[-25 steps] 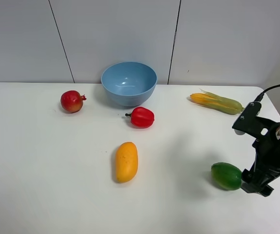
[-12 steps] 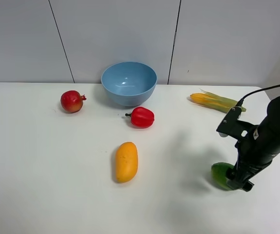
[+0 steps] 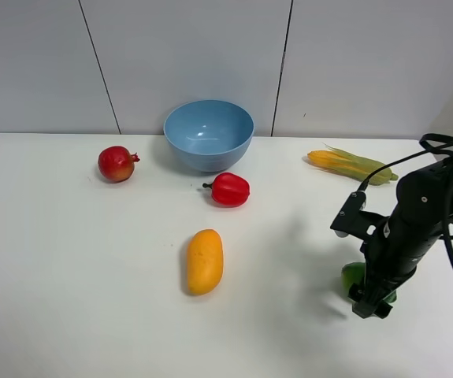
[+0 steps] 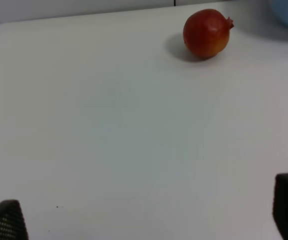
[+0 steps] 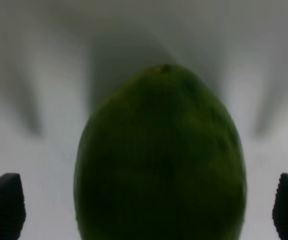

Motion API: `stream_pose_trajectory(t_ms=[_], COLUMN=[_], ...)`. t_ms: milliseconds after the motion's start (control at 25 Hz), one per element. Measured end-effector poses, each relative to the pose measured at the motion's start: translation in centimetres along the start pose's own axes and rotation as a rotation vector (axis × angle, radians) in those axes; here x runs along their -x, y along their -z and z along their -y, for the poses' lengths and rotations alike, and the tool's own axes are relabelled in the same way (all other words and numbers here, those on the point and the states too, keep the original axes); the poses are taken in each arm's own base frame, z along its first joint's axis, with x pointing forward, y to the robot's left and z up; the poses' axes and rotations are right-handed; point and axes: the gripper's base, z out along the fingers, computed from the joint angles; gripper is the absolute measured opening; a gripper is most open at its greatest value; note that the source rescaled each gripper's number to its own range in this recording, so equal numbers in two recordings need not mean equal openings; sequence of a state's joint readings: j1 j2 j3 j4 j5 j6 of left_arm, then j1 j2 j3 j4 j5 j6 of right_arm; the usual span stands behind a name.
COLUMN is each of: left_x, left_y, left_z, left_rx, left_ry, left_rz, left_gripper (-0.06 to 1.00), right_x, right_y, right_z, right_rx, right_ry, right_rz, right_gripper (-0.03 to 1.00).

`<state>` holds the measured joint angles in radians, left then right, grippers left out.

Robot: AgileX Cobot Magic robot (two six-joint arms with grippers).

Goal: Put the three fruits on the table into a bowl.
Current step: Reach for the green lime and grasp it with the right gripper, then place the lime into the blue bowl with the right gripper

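My right gripper (image 3: pixel 370 305) is hanging low over the near right part of the white table (image 3: pixel 68 260), its jaws standing wide and gripping nothing. In the right wrist view the two dark fingertips are sitting well out to either side of the green oval fruit (image 5: pixel 160 160), which is lying between them and filling most of that view, clear of both tips. From above, the arm is covering most of that fruit. Farther back on the right, the corn cob (image 3: pixel 350 164) is lying near the wall. Toward the middle, the mango (image 3: pixel 205 261) is lying lengthwise, and the red bell pepper (image 3: pixel 229 189) is sitting between it and the light-blue bowl (image 3: pixel 210 157), just in front of the bowl. The pomegranate (image 3: pixel 116 163) is resting left of the bowl. My left gripper (image 4: pixel 146 217) is hovering open over bare table, well short of the pomegranate.
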<state>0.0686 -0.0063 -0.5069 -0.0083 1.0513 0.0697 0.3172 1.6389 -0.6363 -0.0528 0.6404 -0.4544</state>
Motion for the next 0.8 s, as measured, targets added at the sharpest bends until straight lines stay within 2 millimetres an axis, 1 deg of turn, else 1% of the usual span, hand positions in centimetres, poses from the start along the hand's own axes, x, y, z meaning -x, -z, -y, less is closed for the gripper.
stream_pose_trajectory(t_ms=[200, 240, 280, 320, 360, 400, 520, 600, 680, 720, 800], left_x=[0.0, 0.0, 0.0, 0.0, 0.0, 0.0, 0.0, 0.0, 0.0, 0.0, 0.0], left_y=[0.0, 0.0, 0.0, 0.0, 0.0, 0.0, 0.0, 0.0, 0.0, 0.0, 0.0], left_z=[0.0, 0.0, 0.0, 0.0, 0.0, 0.0, 0.0, 0.0, 0.0, 0.0, 0.0], left_rx=[0.0, 0.0, 0.0, 0.0, 0.0, 0.0, 0.0, 0.0, 0.0, 0.0, 0.0], left_ry=[0.0, 0.0, 0.0, 0.0, 0.0, 0.0, 0.0, 0.0, 0.0, 0.0, 0.0], left_rz=[0.0, 0.0, 0.0, 0.0, 0.0, 0.0, 0.0, 0.0, 0.0, 0.0, 0.0], left_gripper=[1.0, 1.0, 1.0, 1.0, 1.0, 1.0, 1.0, 1.0, 1.0, 1.0, 1.0], right_x=[0.3, 0.3, 0.3, 0.3, 0.3, 0.2, 0.1, 0.1, 0.8, 1.3, 3.2], right_y=[-1.1, -1.1, -1.1, -1.1, -1.1, -1.1, -1.1, -0.6, 0.8, 2.0, 5.0], right_z=[0.2, 0.2, 0.2, 0.3, 0.3, 0.3, 0.2, 0.0, -0.1, -0.2, -0.2], right_rx=[0.001, -0.001, -0.007, -0.01, -0.013, -0.013, -0.001, 0.019, 0.032, 0.034, 0.026], right_ry=[0.008, 0.012, 0.022, 0.029, 0.035, 0.038, 0.02, -0.034, -0.103, -0.146, -0.215], right_rz=[-0.008, -0.009, -0.013, -0.014, -0.017, -0.019, -0.036, -0.039, -0.012, 0.028, 0.165], right_gripper=[0.99, 0.91, 0.73, 0.49, 0.11, 0.0, 0.0, 0.0, 0.0, 0.0, 0.0])
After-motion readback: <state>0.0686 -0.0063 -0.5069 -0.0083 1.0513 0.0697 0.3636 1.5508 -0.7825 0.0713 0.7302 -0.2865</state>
